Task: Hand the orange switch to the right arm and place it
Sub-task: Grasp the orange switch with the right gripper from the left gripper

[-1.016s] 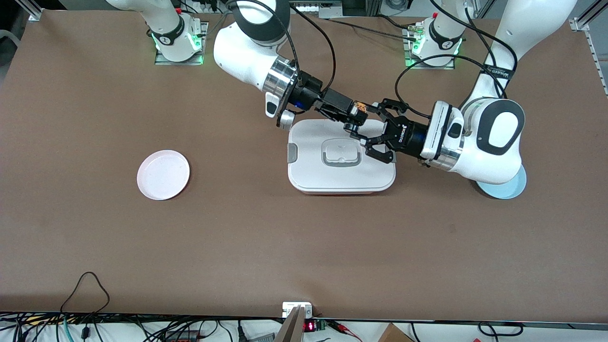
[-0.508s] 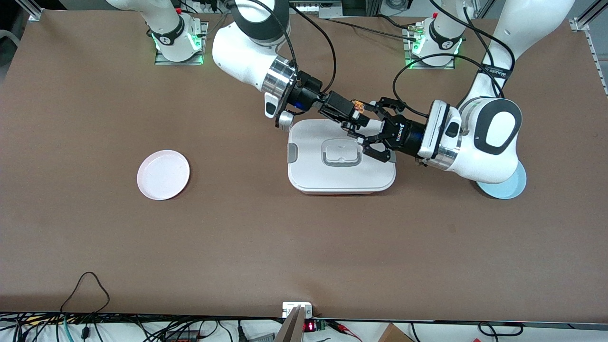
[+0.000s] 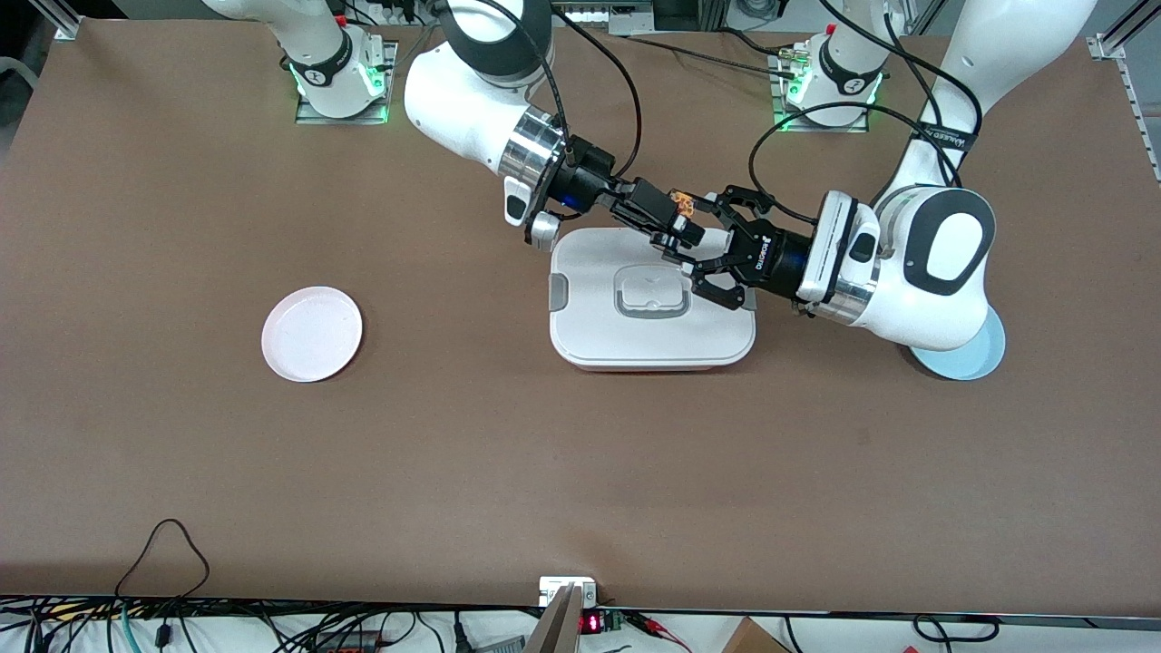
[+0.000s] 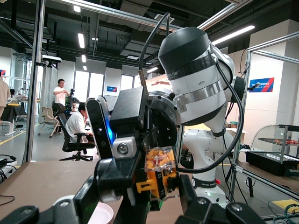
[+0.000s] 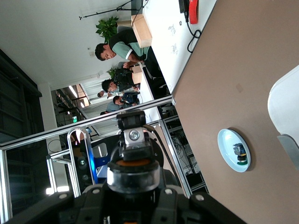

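Mid-handover over the white lidded box (image 3: 651,304): orange switch (image 3: 682,203) aloft, gripped by the left pincer (image 3: 703,231) and now clamped by the right pincer (image 3: 678,227) too (both clenched on it). Next, judged: release by the left, gentle retreat, then carriage toward the light blue plate (image 3: 312,333) at the right arm's end of the worktop (image 3: 453,453).

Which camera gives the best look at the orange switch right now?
The left wrist view: the orange switch fills the centre, close up. The front view shows only a tiny orange speck where the two arms meet above the white lidded box. The right wrist view hides it.
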`<state>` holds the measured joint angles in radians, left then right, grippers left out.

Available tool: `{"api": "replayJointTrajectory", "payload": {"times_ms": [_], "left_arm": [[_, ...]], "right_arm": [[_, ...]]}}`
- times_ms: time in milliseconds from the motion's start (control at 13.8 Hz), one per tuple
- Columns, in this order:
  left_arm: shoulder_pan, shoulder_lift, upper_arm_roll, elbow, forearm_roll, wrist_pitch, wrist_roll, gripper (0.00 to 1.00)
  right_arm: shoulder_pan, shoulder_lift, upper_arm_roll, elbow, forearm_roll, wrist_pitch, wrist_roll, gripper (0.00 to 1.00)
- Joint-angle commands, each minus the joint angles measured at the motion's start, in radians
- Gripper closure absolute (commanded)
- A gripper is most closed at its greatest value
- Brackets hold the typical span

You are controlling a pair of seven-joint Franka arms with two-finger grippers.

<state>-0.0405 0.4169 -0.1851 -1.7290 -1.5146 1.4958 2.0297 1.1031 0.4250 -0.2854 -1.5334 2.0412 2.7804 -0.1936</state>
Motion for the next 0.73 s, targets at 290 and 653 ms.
{"api": "replayJointTrajectory", "payload": {"times_ms": [290, 653], "left_arm": [[0.001, -0.003, 0.007, -0.007, -0.03, 0.0, 0.029, 0.0], [0.004, -0.003, 0.007, -0.007, -0.03, -0.002, 0.018, 0.0]], "right_arm": [[-0.018, -0.002, -0.011, 0.018, -0.051, 0.008, 0.002, 1.0], [-0.074, -0.012, -0.011, 0.012, -0.081, -0.085, 0.003, 1.0]]}}
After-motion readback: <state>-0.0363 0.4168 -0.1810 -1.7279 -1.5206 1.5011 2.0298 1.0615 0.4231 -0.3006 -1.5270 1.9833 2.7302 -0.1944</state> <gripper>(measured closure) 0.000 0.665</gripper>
